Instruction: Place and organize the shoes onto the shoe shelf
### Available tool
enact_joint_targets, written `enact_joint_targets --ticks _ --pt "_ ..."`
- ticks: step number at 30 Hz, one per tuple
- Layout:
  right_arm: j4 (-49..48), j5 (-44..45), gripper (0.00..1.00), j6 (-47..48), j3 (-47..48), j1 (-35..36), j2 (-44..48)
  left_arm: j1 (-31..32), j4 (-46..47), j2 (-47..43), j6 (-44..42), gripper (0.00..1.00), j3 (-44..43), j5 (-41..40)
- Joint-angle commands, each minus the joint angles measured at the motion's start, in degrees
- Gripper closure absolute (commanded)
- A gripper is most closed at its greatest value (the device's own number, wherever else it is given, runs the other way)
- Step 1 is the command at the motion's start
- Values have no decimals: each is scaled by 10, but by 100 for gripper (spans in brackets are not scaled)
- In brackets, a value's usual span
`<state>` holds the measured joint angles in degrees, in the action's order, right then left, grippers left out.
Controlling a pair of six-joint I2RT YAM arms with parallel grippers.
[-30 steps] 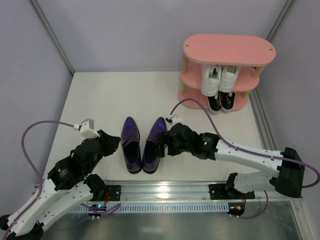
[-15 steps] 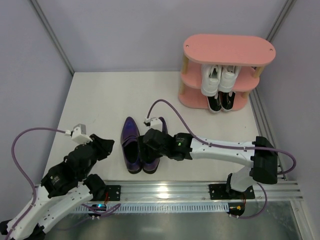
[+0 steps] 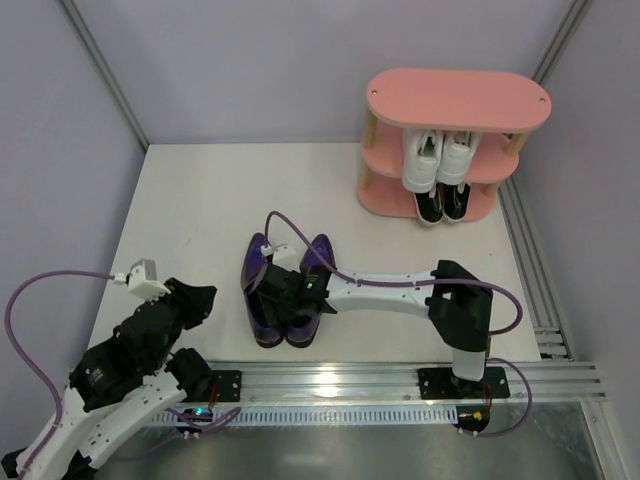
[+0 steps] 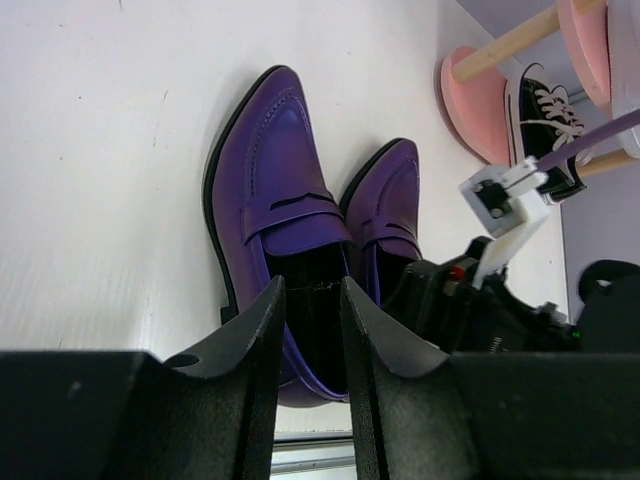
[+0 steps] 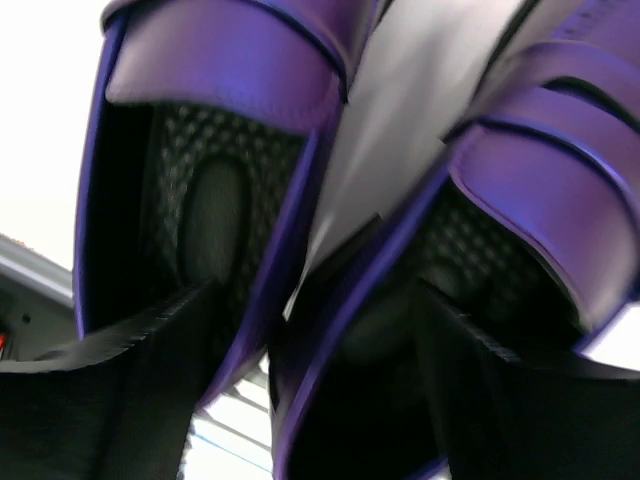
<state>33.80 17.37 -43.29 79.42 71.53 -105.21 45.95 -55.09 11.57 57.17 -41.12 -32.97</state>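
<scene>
Two glossy purple loafers [image 3: 258,262] lie side by side at the table's near middle, toes pointing away. My right gripper [image 3: 284,296] is open and low over their heel ends. In the right wrist view one finger [image 5: 140,375] sits in the left loafer [image 5: 230,60] and the other in the right loafer [image 5: 560,130], with both inner walls between them. My left gripper [image 3: 196,300] hangs left of the shoes with a narrow gap, holding nothing [image 4: 310,300]. The pink shelf [image 3: 458,98] at the back right holds white sneakers [image 3: 438,160] on its middle tier and black sneakers [image 3: 443,205] on its bottom tier.
The right arm stretches low across the table from its base to the loafers, its purple cable [image 3: 300,235] looping above the wrist. A metal rail [image 3: 340,380] runs along the near edge. Grey walls close in the left, back and right sides.
My right gripper has moved left and toward me along the loafers, from beside the right shoe to over both heel openings. My left arm has drawn back toward the near left.
</scene>
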Motion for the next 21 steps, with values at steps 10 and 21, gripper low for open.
enact_joint_targets --ticks 10,21 --pt "11 -5 96 105 -62 -52 53 -2 -20 -23 21 72 -12 -17" --pt "19 -22 96 233 -165 -172 172 -2 45 29 15 77 3 7"
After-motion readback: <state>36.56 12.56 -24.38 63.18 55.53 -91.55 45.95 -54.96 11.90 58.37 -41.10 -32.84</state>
